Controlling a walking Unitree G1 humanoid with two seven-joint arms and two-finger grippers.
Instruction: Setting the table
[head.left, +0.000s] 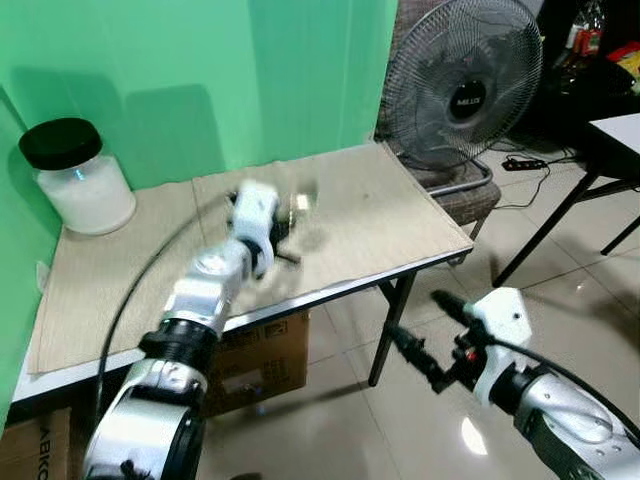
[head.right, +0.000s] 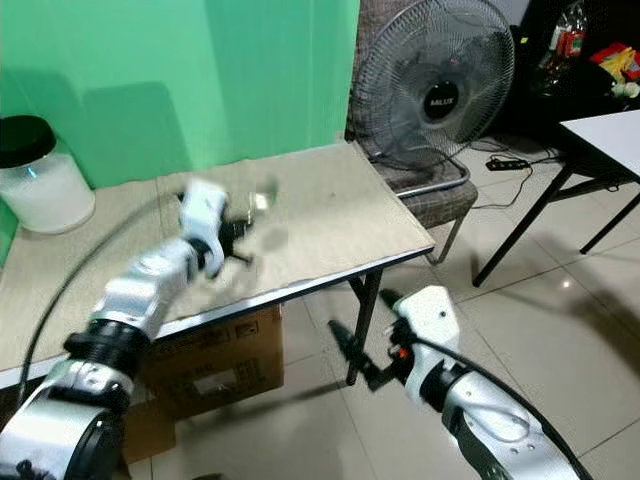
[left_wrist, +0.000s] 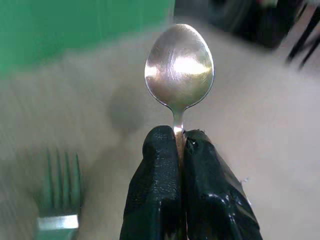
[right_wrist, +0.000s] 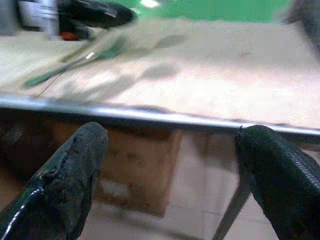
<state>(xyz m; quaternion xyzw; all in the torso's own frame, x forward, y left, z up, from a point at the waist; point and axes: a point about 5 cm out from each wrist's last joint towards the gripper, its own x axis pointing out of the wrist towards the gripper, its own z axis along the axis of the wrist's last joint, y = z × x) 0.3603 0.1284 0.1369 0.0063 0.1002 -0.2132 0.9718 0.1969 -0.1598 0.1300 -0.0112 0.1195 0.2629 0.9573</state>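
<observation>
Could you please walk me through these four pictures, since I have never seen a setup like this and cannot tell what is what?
This is a humanoid robot with two silver arms, each ending in two black fingers. The two wide pictures come from cameras in its head, looking down at a table. The other two come from cameras on its wrists, looking along the fingers.

The left gripper is over the table, pinching the handle of a spoon. A fork lies on the table beside it. A jar with a black lid stands in the far corner.

The right gripper hangs open off to the right of the table, holding nothing. A fan stands behind the table.
</observation>
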